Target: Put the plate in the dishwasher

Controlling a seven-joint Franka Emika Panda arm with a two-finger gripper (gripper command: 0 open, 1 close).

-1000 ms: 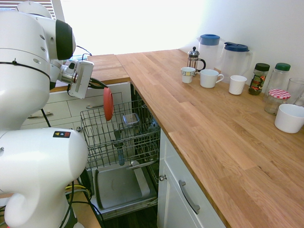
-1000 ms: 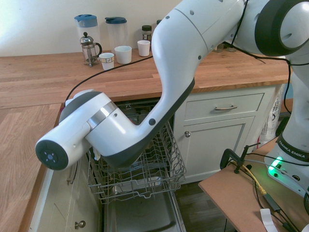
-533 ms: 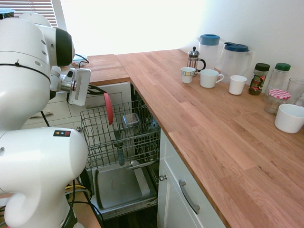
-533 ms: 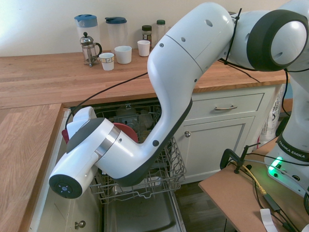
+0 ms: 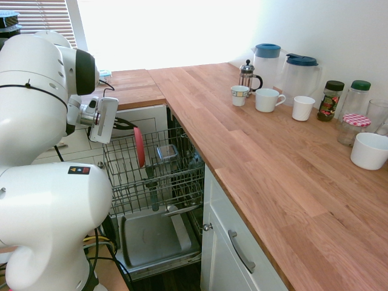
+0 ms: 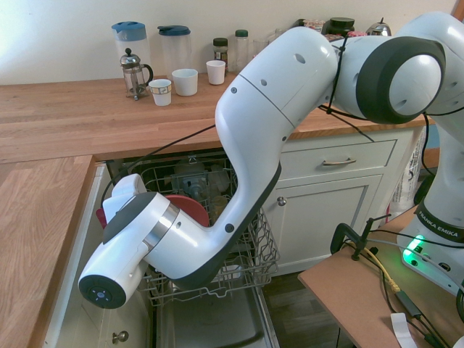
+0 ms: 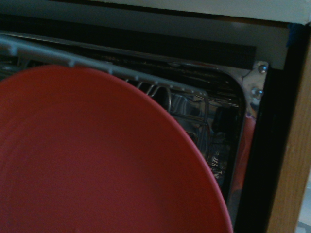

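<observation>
The coral-red plate stands on edge, its lower part down among the wires of the dishwasher's pulled-out grey rack. My gripper is shut on the plate's upper rim, at the rack's left side just below the counter's edge. From the second exterior view the plate shows only partly behind my forearm, inside the rack. In the wrist view the plate fills most of the picture, with the dishwasher's dark inside behind it. The grey drop-down door lies open below the rack.
A metal cup and other dishes sit in the rack. On the wooden counter stand a French press, two pitchers, mugs, jars and a white bowl. White drawers flank the dishwasher.
The gripper has come down, carrying the plate from above the rack to down among its wires. The grip has stayed shut.
</observation>
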